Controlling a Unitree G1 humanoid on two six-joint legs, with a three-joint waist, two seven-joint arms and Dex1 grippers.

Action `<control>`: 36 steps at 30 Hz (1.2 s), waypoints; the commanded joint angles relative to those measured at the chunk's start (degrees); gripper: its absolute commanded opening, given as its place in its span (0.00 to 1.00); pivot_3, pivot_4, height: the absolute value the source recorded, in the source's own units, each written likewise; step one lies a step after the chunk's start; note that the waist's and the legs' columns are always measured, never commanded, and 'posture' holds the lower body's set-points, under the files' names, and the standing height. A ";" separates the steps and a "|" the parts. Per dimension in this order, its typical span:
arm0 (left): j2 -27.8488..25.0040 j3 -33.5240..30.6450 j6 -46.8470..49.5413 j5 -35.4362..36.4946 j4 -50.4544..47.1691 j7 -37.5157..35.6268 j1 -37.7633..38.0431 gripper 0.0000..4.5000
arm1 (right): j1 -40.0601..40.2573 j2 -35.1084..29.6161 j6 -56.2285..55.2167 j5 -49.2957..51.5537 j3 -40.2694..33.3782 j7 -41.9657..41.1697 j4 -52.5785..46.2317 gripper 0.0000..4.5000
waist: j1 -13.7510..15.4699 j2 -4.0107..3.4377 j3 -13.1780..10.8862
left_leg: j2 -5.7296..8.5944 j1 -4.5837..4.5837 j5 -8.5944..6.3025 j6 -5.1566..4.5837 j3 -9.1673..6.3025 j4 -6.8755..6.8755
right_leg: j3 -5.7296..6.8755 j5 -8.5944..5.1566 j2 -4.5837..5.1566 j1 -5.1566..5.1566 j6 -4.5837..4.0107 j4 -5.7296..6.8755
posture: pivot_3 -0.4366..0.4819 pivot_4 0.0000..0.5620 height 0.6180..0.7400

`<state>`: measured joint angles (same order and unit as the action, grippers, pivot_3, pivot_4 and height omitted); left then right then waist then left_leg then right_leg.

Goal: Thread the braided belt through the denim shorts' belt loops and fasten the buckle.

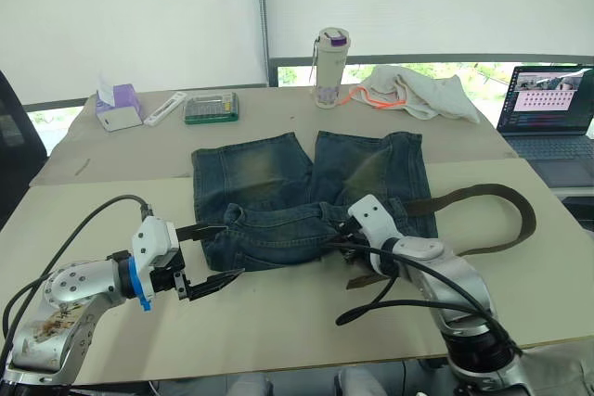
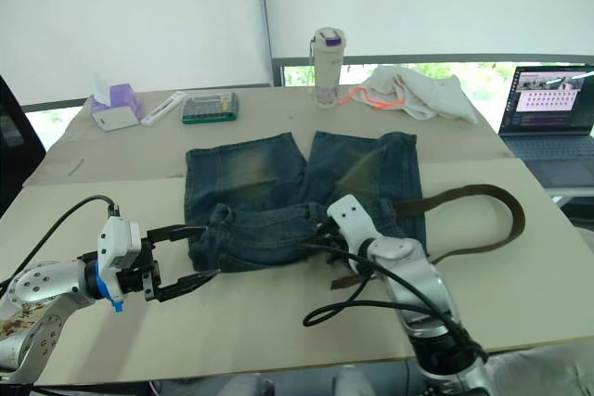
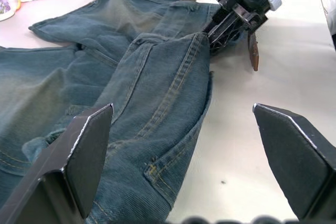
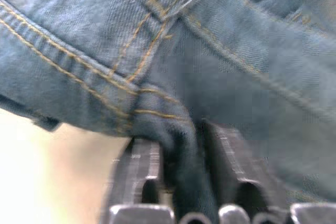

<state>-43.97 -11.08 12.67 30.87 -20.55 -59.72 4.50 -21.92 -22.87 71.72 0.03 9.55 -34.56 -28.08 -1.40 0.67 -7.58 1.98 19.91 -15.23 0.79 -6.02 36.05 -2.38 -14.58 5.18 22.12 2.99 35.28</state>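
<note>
Beige table [image 1: 111, 194] before white roller blinds [image 1: 130, 16], daylit window strip [image 1: 436, 70] below.

Far table edge: tissue box [image 1: 117, 105], bottle [image 1: 329, 68], white cloth [image 1: 419, 92]; laptop [image 1: 549, 110] right.

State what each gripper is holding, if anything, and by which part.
The right gripper pinches a fold of the denim shorts at the waistband edge. The left gripper is open, holding nothing.

Bare table [image 1: 278, 322] before bunched denim shorts [image 1: 278, 183]
</note>
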 commanded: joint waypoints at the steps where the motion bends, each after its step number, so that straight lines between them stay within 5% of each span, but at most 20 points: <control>1: -0.27 -1.04 -0.05 0.59 -2.02 0.08 -0.01 1.00 | -1.34 -7.30 -3.67 9.28 -6.95 -10.43 -4.12 0.68 | 0.18 -0.03 -0.03 | -0.01 0.04 0.00 0.00 0.01 0.01 | 0.00 0.00 0.00 0.01 0.00 0.00 | 0.48 0.27 1.00; 5: -0.27 -1.19 -0.17 0.65 -2.16 -0.19 0.55 1.00 | -0.83 -17.29 -3.44 19.97 -14.98 -21.42 -5.50 0.99 | 0.41 -0.01 -0.04 | -0.02 0.10 0.01 -0.03 0.09 0.02 | 0.03 0.01 -0.02 -0.03 0.01 -0.09 | 0.48 0.27 1.00; 8: -0.30 -0.61 0.02 0.74 -2.33 -0.50 0.40 1.00 | 2.12 -23.07 -8.01 23.56 -16.58 -26.88 -3.16 0.99 | 0.50 0.11 -0.03 | -0.09 0.08 0.01 -0.04 0.20 0.02 | 0.09 0.01 -0.08 -0.07 0.01 -0.09 | 0.48 0.27 1.00; 12: -0.34 1.61 0.74 0.59 -3.82 -1.16 0.15 1.00 | 8.68 -33.04 -21.92 17.16 -8.92 -31.40 2.83 0.99 | 0.67 0.12 -0.04 | -0.07 0.11 0.01 -0.04 0.29 0.03 | 0.10 0.00 -0.03 -0.11 0.02 -0.13 | 0.48 0.27 1.00; 18: 0.18 4.51 0.29 -0.12 -5.61 -2.06 0.98 1.00 | 8.70 -35.33 -33.17 10.97 -0.64 -31.03 9.61 0.99 | 0.33 0.14 -0.05 | -0.10 0.16 0.01 -0.04 0.41 0.15 | 0.06 0.03 -0.02 -0.08 0.05 -0.12 | 0.48 0.27 1.00; 31: 3.37 8.28 0.88 0.89 -3.96 -2.04 -2.06 1.00 | 12.19 -39.59 -33.70 16.65 -6.21 -34.80 7.38 0.02 | 1.30 0.12 -0.06 | -0.04 0.28 0.01 -0.04 0.34 0.25 | 0.07 0.06 0.02 -0.09 0.10 -0.16 | 0.48 0.27 1.00; 36: 8.50 11.67 21.52 15.11 -9.76 8.74 -10.84 1.00 | 8.27 -40.06 -24.09 29.27 -11.26 -38.99 3.87 0.00 | 1.27 0.21 -0.07 | -0.07 0.29 0.01 -0.06 0.25 0.38 | 0.10 0.09 -0.04 -0.16 0.16 -0.08 | 0.48 0.27 1.00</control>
<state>-35.44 -0.15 29.93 41.76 -26.71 -52.45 -4.76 -12.33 -62.67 44.91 24.90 0.78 -72.30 -21.97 -0.12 0.88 -7.65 1.91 20.19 -15.23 0.72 -5.79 36.44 -2.28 -14.49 5.12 21.95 3.15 35.20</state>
